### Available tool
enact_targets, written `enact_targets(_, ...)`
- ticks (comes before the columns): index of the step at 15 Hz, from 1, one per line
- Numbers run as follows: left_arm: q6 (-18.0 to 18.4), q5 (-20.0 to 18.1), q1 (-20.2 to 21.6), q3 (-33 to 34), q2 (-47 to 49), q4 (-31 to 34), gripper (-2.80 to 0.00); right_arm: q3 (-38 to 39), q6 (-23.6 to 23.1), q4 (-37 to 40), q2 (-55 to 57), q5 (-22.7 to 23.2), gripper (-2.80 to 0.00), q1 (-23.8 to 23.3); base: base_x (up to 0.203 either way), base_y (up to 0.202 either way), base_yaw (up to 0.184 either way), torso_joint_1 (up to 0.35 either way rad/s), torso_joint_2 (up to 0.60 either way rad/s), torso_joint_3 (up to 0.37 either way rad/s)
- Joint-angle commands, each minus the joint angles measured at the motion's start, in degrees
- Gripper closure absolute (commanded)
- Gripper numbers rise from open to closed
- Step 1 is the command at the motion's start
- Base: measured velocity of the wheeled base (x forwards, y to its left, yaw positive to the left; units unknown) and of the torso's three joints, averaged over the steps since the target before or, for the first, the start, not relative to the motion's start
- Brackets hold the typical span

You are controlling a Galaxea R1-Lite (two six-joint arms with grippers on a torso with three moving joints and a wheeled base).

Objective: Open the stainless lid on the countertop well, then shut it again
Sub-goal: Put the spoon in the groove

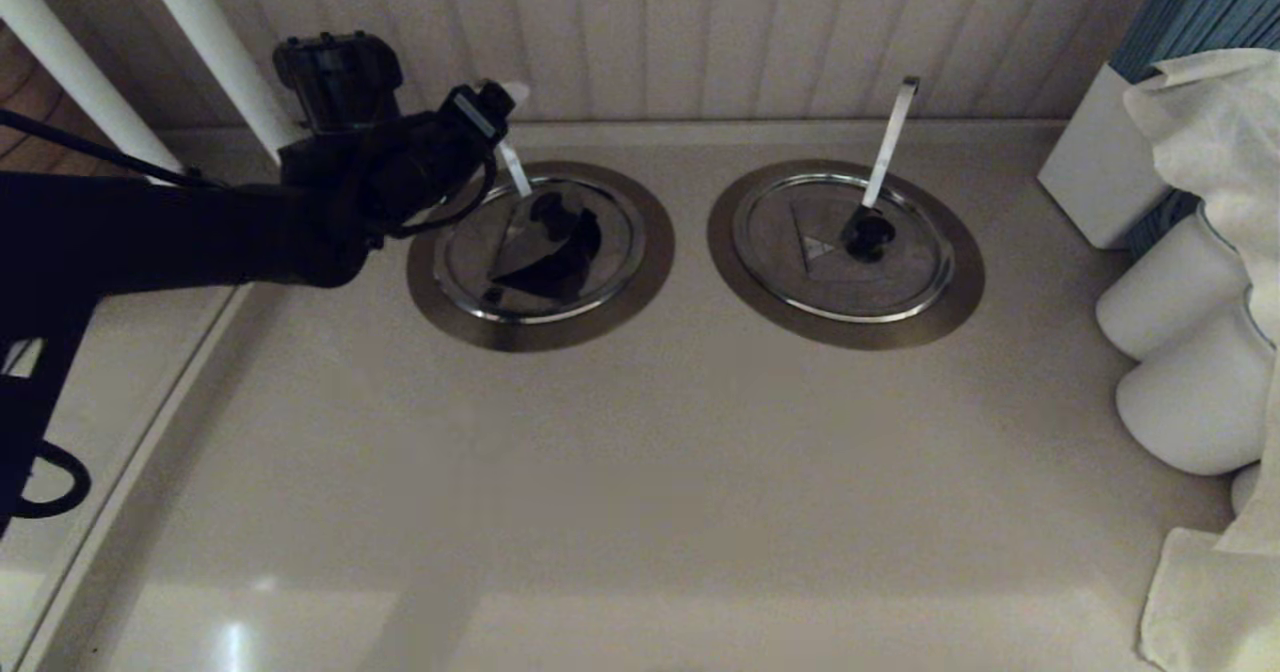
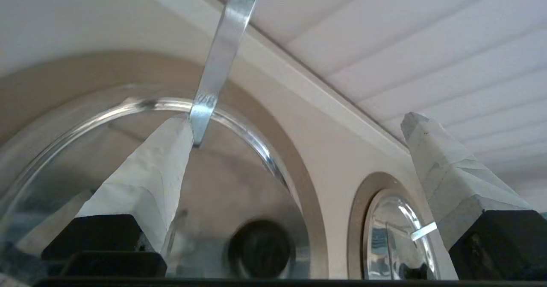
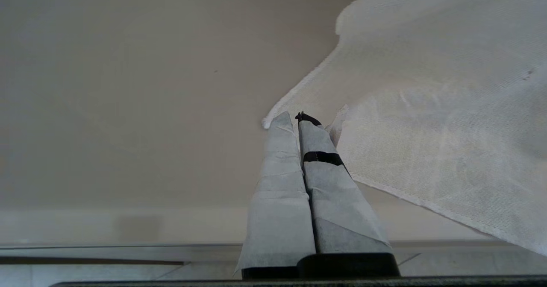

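Note:
The stainless lid (image 1: 800, 262) lies flat on the right-hand countertop well (image 1: 950, 302). It has a black knob (image 1: 868, 235) and a slim hook-tipped handle (image 1: 888, 147) leaning toward the back wall. My left gripper (image 1: 500, 102) is open above the far left edge of the twin lid (image 1: 600, 272) on the left well, beside its broader white handle (image 1: 515, 167). In the left wrist view the open gripper (image 2: 295, 118) holds nothing. The twin lid's knob (image 2: 260, 248) lies low between the fingers, and the stainless lid (image 2: 393, 235) shows beyond. My right gripper (image 3: 290, 116) is shut, out of the head view.
White rolls (image 1: 1170, 302), a draped white cloth (image 1: 1210, 132) and a white box (image 1: 1090, 182) crowd the right side. The panelled wall runs just behind both wells. A white cloth (image 3: 427, 107) lies under the right gripper. White posts (image 1: 210, 42) stand at the back left.

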Motion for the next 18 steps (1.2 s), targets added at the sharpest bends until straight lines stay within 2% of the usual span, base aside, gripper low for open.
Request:
enact_targets(1, -0.2, -0.7, -0.1, -3.1, 4.8, -0.2, -2.80, 0.0, 0.0, 0.0, 0.0, 0.0, 0.00, 0.0, 0.000, 0.000, 0.000, 0.000, 0.00, 0.000)
enact_targets(6, 0.6, -2.5, 0.0, -7.2, 10.3, -0.3, -2.80, 0.0, -0.1, 0.0, 0.0, 0.0, 0.00, 0.0, 0.000, 0.000, 0.000, 0.000, 0.00, 0.000)
enact_targets(13, 0.9, -2.9, 0.2, -10.9, 14.9, -0.9, -2.80, 0.0, 0.0, 0.0, 0.0, 0.0, 0.00, 0.0, 0.000, 0.000, 0.000, 0.000, 0.00, 0.000)
enact_targets(18, 0.8, -4.5, 0.1, -11.1, 14.2, -2.3, -2.80, 0.0, -0.1, 0.0, 0.0, 0.0, 0.00, 0.0, 0.000, 0.000, 0.000, 0.000, 0.00, 0.000)
